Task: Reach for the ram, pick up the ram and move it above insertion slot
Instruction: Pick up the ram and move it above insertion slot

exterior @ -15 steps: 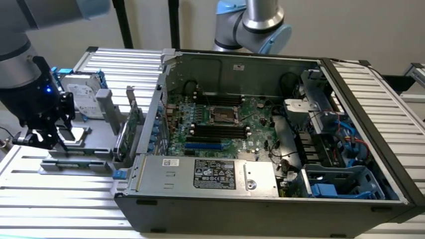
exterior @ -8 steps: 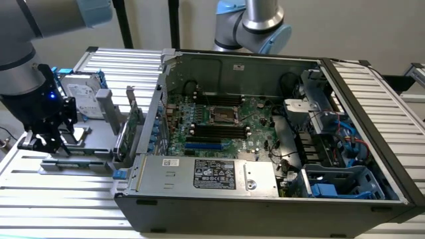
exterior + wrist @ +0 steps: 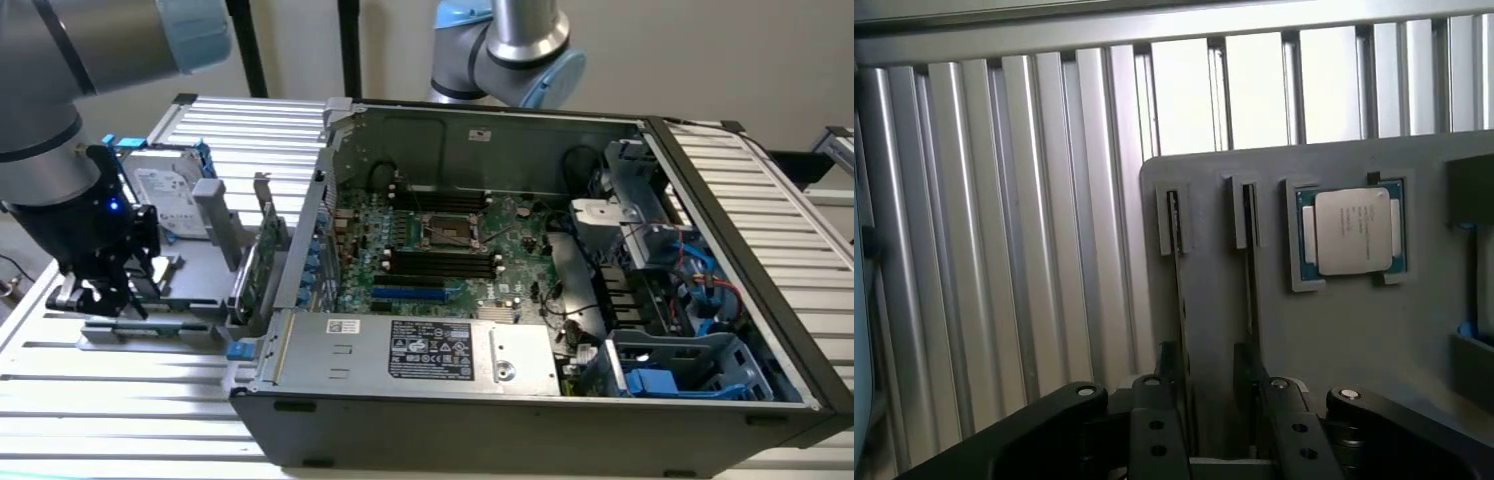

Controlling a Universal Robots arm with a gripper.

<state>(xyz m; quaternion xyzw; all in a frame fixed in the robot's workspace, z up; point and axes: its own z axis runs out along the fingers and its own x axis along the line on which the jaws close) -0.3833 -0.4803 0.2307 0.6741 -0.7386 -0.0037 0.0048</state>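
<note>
Black two-finger gripper [image 3: 1209,410] hangs low over the grey slotted holder plate [image 3: 1334,340], beside the open dark-grey PC case [image 3: 534,425]. Its fingers are apart w/ nothing clamped. The long, thin green circuit-board ram [image 3: 1177,260] stands on edge in its groove, running into the gap btwn them. Prob light, stiff, fragile. I'd pinch its flat faces mid-length.
</note>
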